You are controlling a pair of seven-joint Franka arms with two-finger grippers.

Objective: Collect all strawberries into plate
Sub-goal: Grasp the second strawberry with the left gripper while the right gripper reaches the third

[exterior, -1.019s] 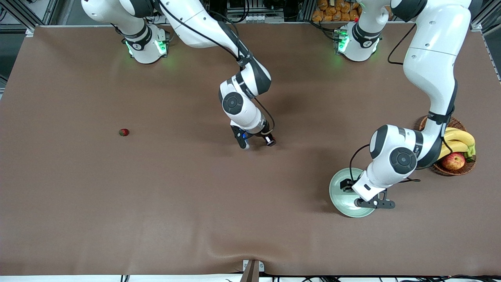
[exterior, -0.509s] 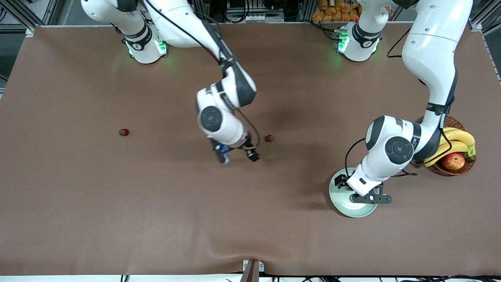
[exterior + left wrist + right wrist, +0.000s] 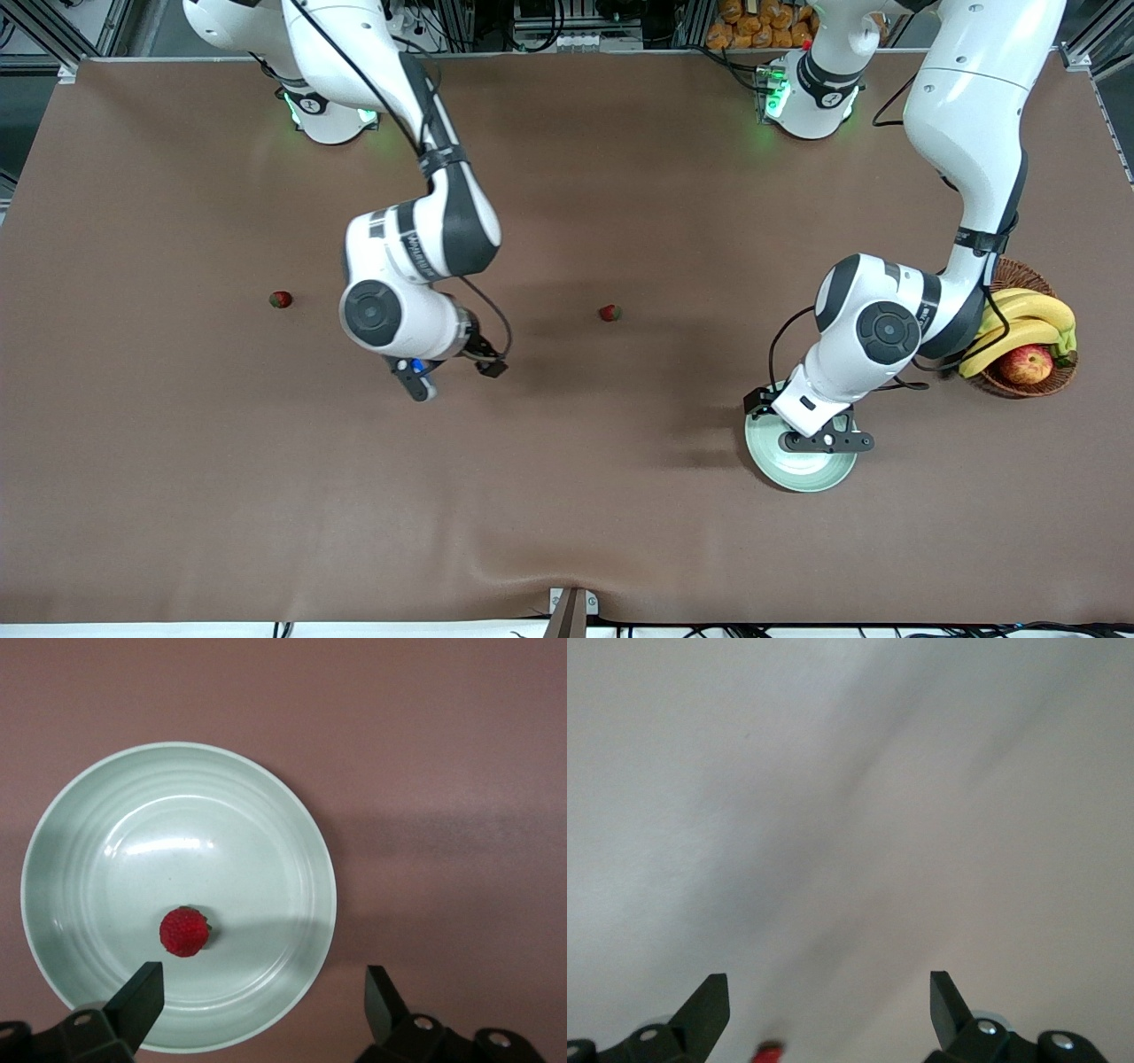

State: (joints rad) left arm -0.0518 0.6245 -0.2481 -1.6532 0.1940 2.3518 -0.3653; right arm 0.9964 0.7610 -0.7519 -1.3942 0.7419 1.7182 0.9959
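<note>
The pale green plate (image 3: 784, 467) lies near the left arm's end of the table. In the left wrist view the plate (image 3: 266, 842) holds one strawberry (image 3: 184, 932). My left gripper (image 3: 826, 440) hangs open and empty over the plate, and it also shows in its wrist view (image 3: 263, 1001). A second strawberry (image 3: 609, 312) lies mid-table. A third strawberry (image 3: 281, 299) lies toward the right arm's end. My right gripper (image 3: 450, 370) is open and empty over bare table between these two. In its wrist view (image 3: 828, 1010) a blurred red spot (image 3: 769, 1051) shows at the frame's edge.
A brown wicker basket (image 3: 1005, 383) with bananas (image 3: 1028, 321) and an apple (image 3: 1026, 363) stands beside the plate, at the left arm's end. The brown table cover (image 3: 567, 496) has a slight ripple near the front edge.
My right gripper has swung from over the mid-table strawberry toward the right arm's end, and that strawberry now shows. My left gripper has shifted a little over the plate.
</note>
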